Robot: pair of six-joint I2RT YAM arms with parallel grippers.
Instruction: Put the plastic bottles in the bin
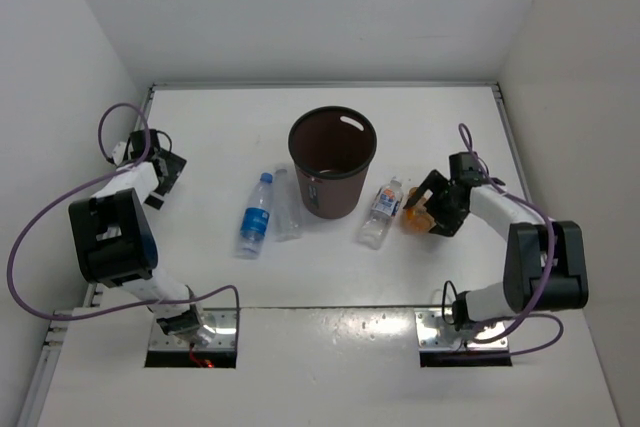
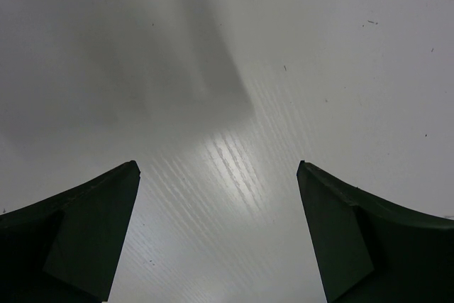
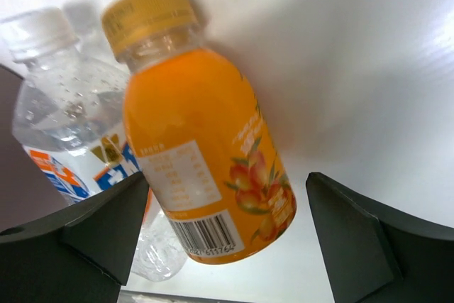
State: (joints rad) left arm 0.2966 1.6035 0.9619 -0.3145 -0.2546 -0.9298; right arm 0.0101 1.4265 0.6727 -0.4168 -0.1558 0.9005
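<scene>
The left pincer point(image 2: 216, 168) stood wide open over bare counter point(image 1: 330, 272) with nothing between its jaws. All four bottles lay on the counter, and the bin point(image 1: 330, 197) held none that could be seen.

The blue-capped bottle point(image 1: 255, 217) and the plain clear bottle point(image 1: 287, 209) lay side by side, off to the left pincer's right and well apart from it. Beyond them stood the bin. The white-labelled bottle point(image 1: 381, 212) lay just left of the right pincer point(image 3: 227, 179). The orange bottle point(image 3: 191, 104) lay between that pincer's jaws, which were open, with a gap showing at the right finger.

The likeliest trouble was on the right. The orange bottle was round and lay at a slant to the jaws, so a squeeze could roll it or squirt it out forward. It lay hard against the white-labelled bottle, so the left finger might catch that one too, or shove it towards the bin's foot. The bin was tall beside the pincer, and a low carry could knock its rim and tip it.

The left arm was folded back near the left wall, its pincer pointing down at the counter. The right arm was bent at the elbow and reached in leftward, low, with its pincer pointing steeply down at the counter.
</scene>
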